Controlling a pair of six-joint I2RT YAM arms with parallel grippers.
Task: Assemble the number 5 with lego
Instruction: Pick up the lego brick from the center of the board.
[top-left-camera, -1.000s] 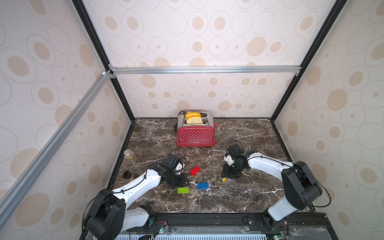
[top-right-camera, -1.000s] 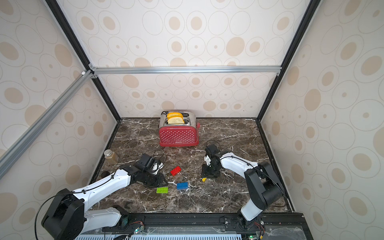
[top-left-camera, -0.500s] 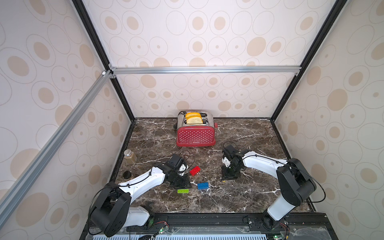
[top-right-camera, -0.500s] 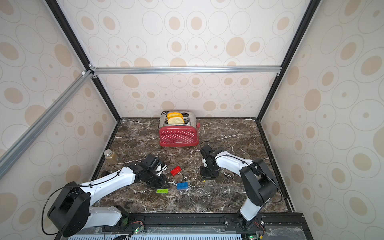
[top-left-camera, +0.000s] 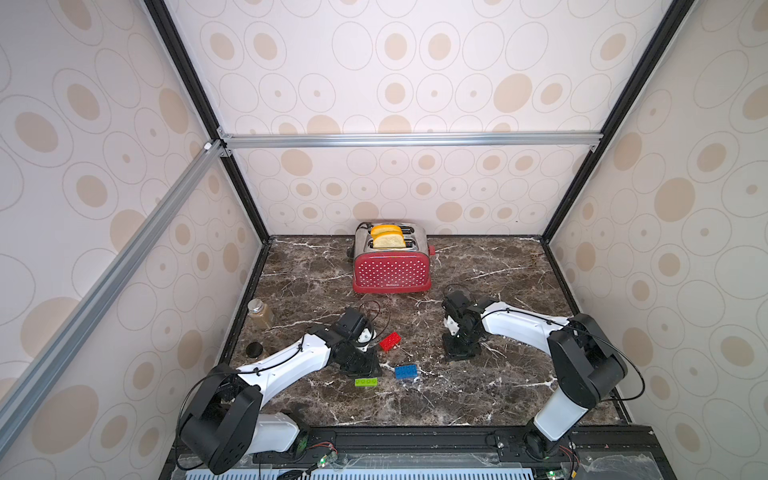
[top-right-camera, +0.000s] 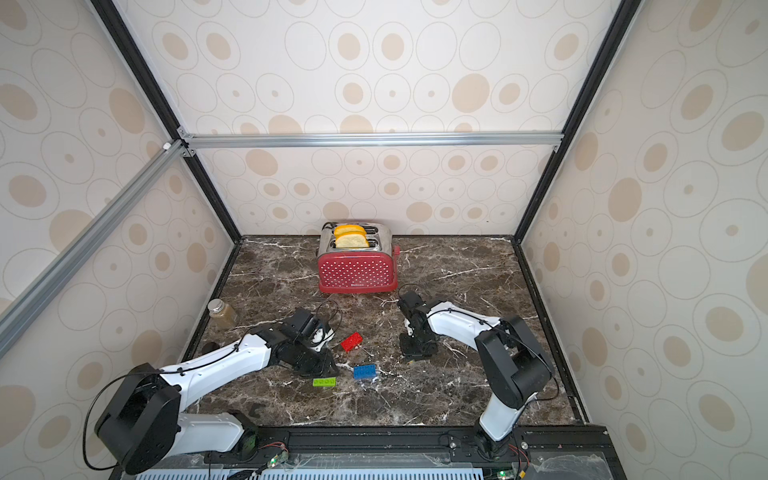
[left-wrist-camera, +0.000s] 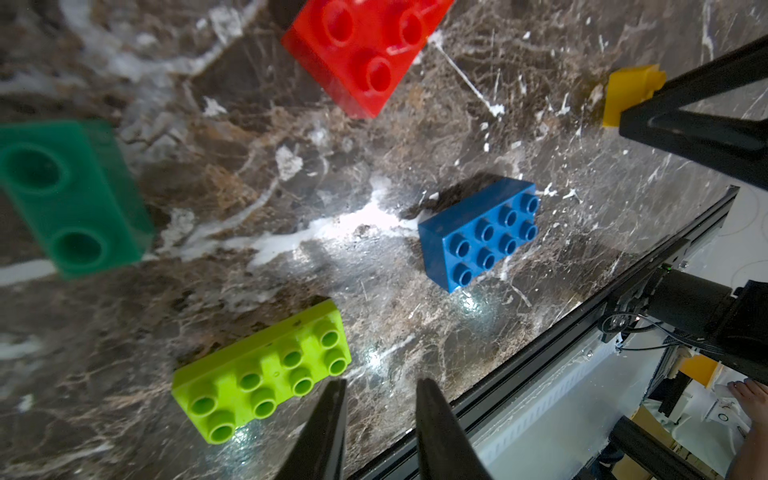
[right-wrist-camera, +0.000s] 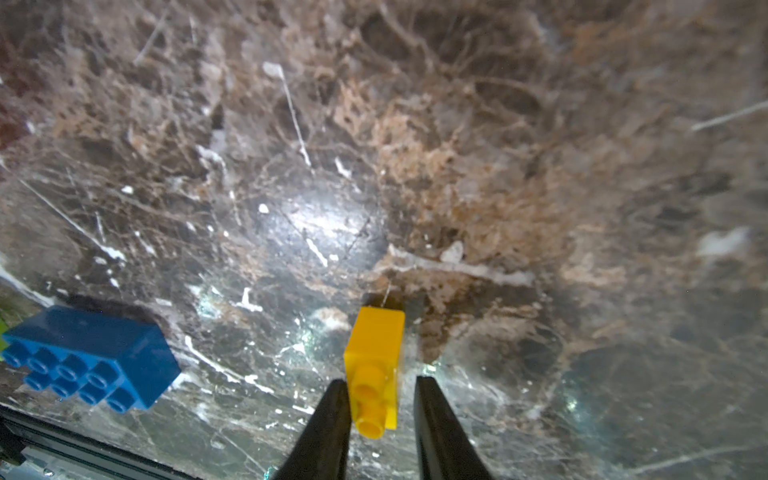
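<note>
Right gripper (right-wrist-camera: 380, 399) straddles the small yellow plastic brick (right-wrist-camera: 376, 357), which stands upright on the brown marble tabletop (right-wrist-camera: 457, 166). Its jaws are narrowly apart, with a sliver of gap on one side. Left gripper (left-wrist-camera: 378, 399), fingers apart and empty, hovers just beside the lime-green studded brick (left-wrist-camera: 262, 374). The blue studded brick (left-wrist-camera: 478, 237), red studded brick (left-wrist-camera: 361, 50) and dark-green studded brick (left-wrist-camera: 70, 195) lie loose nearby, the red polka-dot toaster (top-left-camera: 391, 272) well behind

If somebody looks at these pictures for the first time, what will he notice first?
The red polka-dot toaster with two toast slices stands at the back of the marble table. Nearer the front lie a red brick, a blue brick and a lime-green brick. The right claw, open, straddles a yellow brick.
</note>
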